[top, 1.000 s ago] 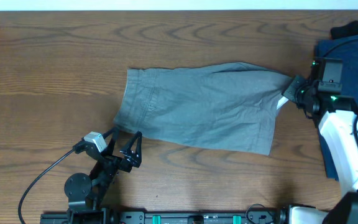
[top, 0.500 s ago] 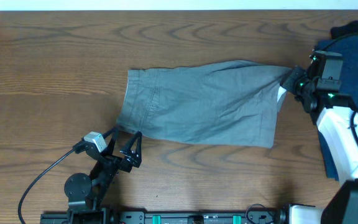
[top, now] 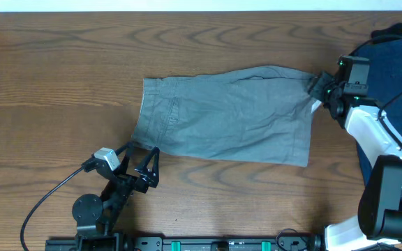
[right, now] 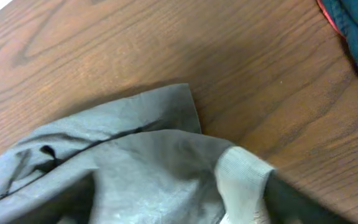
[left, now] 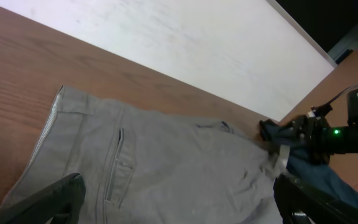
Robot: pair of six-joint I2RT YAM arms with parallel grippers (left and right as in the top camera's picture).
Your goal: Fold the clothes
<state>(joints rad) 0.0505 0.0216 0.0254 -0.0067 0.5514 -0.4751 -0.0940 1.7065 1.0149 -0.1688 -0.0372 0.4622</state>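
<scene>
Overhead, change: over the last second the right gripper (top: 318, 86) has carried the far right corner of the shorts (top: 222, 115) away from the robot and a little to the left. The far hem now runs straighter and the right edge is less dragged out.
Overhead, meaning: this looks like smoothing after the first fold. One leg already lies over the other.
Overhead, shorts: folded in half mid-table (top: 47, 70), waistband to the left, leg openings to the right.
Overhead, right arm: it reaches in from the near right edge, passing over the dark blue garment (top: 396, 63), with the wrist turned left. The jaws are opening at the shorts' corner.
Overhead, left arm: unmoved, low at the near left. The left gripper (top: 142, 164) is spread wide and empty, just beside the shorts' near left corner.
Left wrist: both dark fingers (left: 48, 199) sit far apart at the bottom corners. The waistband and pocket seam lie ahead, and the right gripper is letting go of the far corner.
Right wrist: bunched grey fabric with a pale inner hem runs down to a dark finger (right: 297, 202). Bare wood lies beyond.
</scene>
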